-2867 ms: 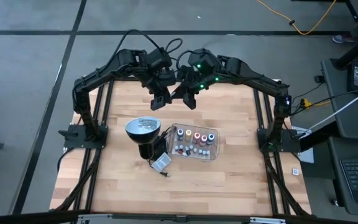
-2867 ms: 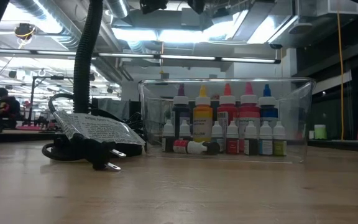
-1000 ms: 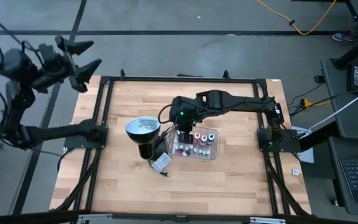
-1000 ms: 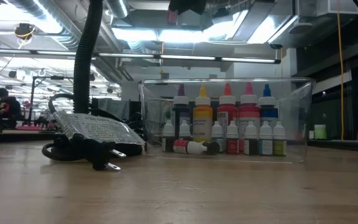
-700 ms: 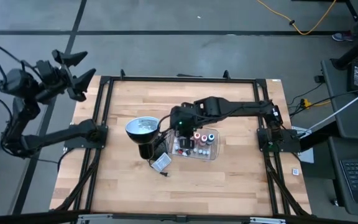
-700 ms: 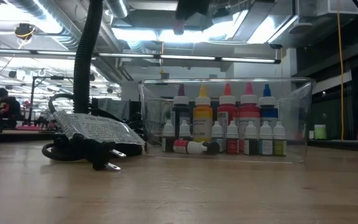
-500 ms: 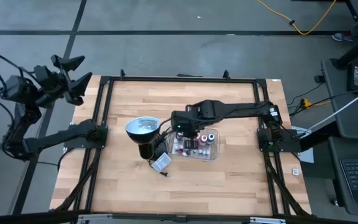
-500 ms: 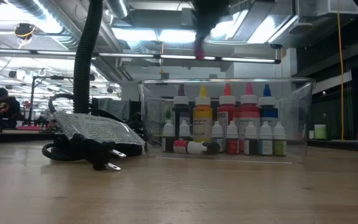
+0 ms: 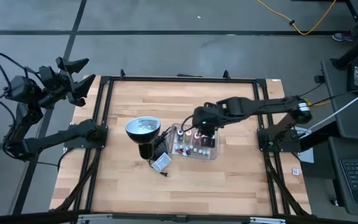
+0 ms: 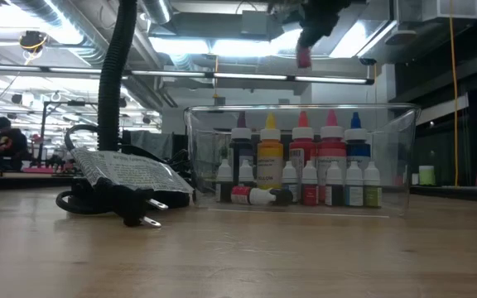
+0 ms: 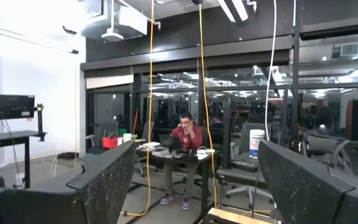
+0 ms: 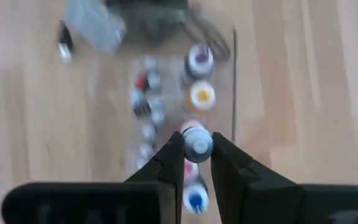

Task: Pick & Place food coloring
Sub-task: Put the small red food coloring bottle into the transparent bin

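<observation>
High view first: the right gripper (image 9: 199,128) hangs over the clear plastic tray (image 9: 215,154) near the middle of the wooden table (image 9: 229,186), its fingers pinched narrow on one small bottle (image 12: 197,142) of food coloring; in the right wrist view that bottle shows a pale cap between the two dark fingers (image 12: 170,163), and in the low view it shows as a reddish bottle held above the tray's rim, clear of everything below it. Directly beneath the right gripper stand the other food coloring bottles (image 10: 305,170) inside the tray; a back row of taller ones with dark, yellow, red, pink and blue bodies, a front row of small white-capped ones, and one small bottle lying on its side in front of them. Just beside the tray, on the side away from the right arm's base, stands a black lamp (image 9: 143,129) with a round silvery head; its plug and cord (image 10: 110,203) lie on the wood near it. The left gripper (image 9: 79,71) is well apart, out past the table's far left corner, fingers spread wide and holding nothing.
</observation>
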You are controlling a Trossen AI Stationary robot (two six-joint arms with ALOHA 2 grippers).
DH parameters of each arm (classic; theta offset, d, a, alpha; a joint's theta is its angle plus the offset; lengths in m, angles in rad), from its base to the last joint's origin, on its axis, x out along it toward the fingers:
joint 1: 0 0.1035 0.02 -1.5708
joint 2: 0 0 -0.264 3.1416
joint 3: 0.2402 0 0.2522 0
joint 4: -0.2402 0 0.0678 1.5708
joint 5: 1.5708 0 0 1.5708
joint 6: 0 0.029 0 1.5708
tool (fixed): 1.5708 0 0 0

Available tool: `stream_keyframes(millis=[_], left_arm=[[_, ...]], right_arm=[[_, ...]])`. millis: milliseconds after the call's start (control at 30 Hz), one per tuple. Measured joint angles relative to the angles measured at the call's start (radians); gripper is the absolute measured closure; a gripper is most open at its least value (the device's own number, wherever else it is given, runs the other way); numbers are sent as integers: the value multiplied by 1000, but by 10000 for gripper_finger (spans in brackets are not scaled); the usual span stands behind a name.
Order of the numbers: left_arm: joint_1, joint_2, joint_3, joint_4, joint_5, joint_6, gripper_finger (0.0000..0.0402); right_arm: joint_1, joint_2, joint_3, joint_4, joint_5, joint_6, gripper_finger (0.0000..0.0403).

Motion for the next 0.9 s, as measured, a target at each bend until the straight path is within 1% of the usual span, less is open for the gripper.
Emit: stream_keyframes(millis=[100,167,267,400,500,600,900], left_arm=[[0,-5,-26,13,0,-13,68],[0,-8,-62,61,0,-30,68],[0,-21,-128,117,0,-53,68],[0,-43,-228,218,2,-86,68],[0,-69,-294,270,18,-109,68],[0,-103,-346,272,24,-126,68],[-1,-228,-463,286,28,-164,68]], right_arm=[[0,-63,-103,184,-27,25,342],[0,-72,-138,251,-37,36,342],[3,-54,-146,277,-38,24,342],[3,-8,-147,321,-88,-27,342],[3,8,-193,382,-130,-40,343],[5,8,-262,472,-167,-22,343],[8,37,-367,609,-170,-20,342]])
